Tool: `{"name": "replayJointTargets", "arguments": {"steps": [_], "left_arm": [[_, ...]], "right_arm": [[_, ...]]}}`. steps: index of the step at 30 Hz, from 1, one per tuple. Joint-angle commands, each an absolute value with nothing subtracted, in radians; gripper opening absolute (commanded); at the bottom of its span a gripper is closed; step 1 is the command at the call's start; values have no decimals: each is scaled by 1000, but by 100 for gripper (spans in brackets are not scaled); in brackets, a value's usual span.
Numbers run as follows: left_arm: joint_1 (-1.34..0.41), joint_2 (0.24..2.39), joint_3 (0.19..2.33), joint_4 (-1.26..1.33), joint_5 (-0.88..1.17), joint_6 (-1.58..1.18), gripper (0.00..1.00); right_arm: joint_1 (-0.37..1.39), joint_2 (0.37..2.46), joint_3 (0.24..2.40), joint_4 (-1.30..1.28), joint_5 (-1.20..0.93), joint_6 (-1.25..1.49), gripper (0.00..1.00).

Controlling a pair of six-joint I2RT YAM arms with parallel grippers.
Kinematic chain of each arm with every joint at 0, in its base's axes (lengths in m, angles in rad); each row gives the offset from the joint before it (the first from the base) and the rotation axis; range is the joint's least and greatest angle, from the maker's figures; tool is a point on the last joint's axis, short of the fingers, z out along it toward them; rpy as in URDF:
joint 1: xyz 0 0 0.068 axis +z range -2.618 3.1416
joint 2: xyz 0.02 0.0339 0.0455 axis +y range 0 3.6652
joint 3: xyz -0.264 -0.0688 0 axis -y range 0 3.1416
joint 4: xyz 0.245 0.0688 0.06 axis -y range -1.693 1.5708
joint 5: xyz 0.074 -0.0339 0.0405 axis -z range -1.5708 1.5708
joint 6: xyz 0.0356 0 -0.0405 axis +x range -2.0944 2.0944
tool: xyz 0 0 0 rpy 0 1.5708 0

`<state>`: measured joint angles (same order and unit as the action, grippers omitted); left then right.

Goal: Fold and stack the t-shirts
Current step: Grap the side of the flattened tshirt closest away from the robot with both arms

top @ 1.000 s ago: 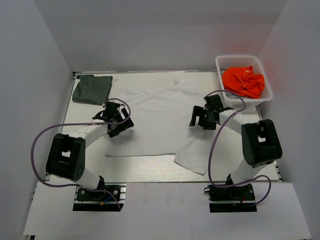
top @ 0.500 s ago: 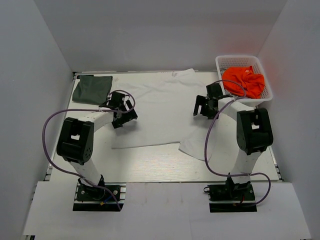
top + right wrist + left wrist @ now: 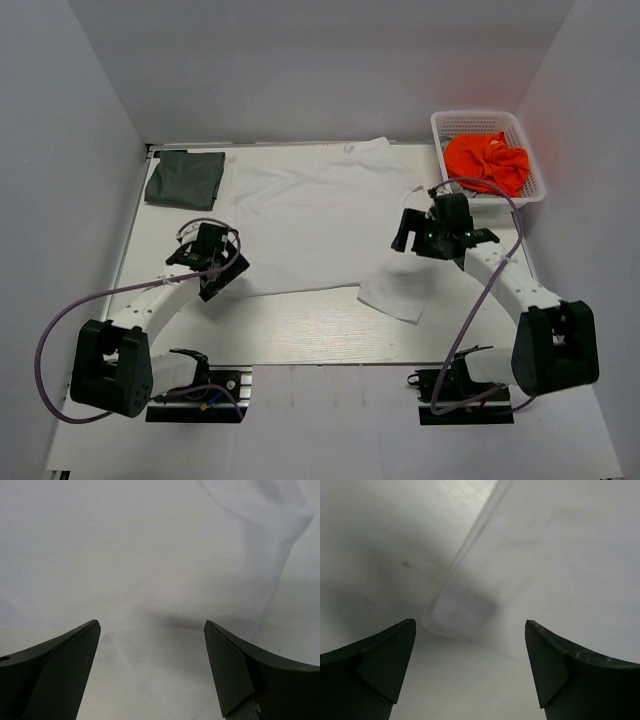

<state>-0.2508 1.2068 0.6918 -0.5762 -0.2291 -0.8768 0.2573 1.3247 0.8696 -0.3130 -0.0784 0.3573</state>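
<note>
1. A plain white cloth t-shirt (image 3: 310, 215) is laid flat on the pale table (image 3: 300, 335).
2. A folded dark grey-green cloth t-shirt (image 3: 185, 178) is seen at the far left corner (just beside the white one).
3. The left gripper (image 3: 470, 630) is held spread over the white shirt's near left edge.
4. The right gripper (image 3: 150, 627) is likewise spread, nothing pinched, above its right side.

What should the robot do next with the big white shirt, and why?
Probably go down and pinch the white shirt: the left tool hangs open over its near left corner, the right tool open over its right side, and it lies spread out, while the dark shirt sits folded.
</note>
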Motion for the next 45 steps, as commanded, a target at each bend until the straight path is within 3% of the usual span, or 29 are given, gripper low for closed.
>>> {"name": "replayJointTargets", "arguments": {"steps": [1,3,7,8,10,11,15,20,28,32,34,39,41,42,43,45], "left_arm": [[-247,1184,638,-615,-272,-943,100],[-247,1199,617,-606,-272,-943,98],[-247,1250,607,-606,-272,-962,80],[-247,1250,595,-597,-272,-962,69],[-247,1266,584,-597,-272,-962,59],[-247,1275,575,-597,-272,-962,45],[-247,1266,554,-597,-272,-962,17],[-247,1247,543,-588,-262,-962,0],[-247,1215,543,-598,-244,-971,0],[-247,1197,561,-607,-244,-951,0],[-247,1197,571,-617,-244,-951,0],[-247,1206,581,-627,-244,-951,0],[-247,1206,591,-638,-255,-951,0],[-247,1206,603,-638,-255,-951,0],[-247,1206,603,-649,-255,-940,0],[-256,1206,626,-649,-255,-908,0]], "right_arm": [[256,1240,783,-359,-71,400,90],[256,1168,727,-379,-55,408,90],[249,1106,652,-420,-8,417,90],[258,1100,643,-443,-5,422,90],[255,1085,626,-468,-5,437,90],[255,1083,620,-482,-3,458,90],[274,1037,585,-569,29,511,90],[337,941,571,-705,23,575,90],[439,1006,516,-661,-46,666,88],[474,1045,503,-603,-23,709,81],[476,1065,503,-580,-8,718,71],[479,1150,506,-511,38,739,68],[477,1175,518,-508,81,750,59],[479,1189,520,-508,89,752,45],[479,1193,532,-512,100,753,2],[480,1180,548,-512,95,756,0]]}}
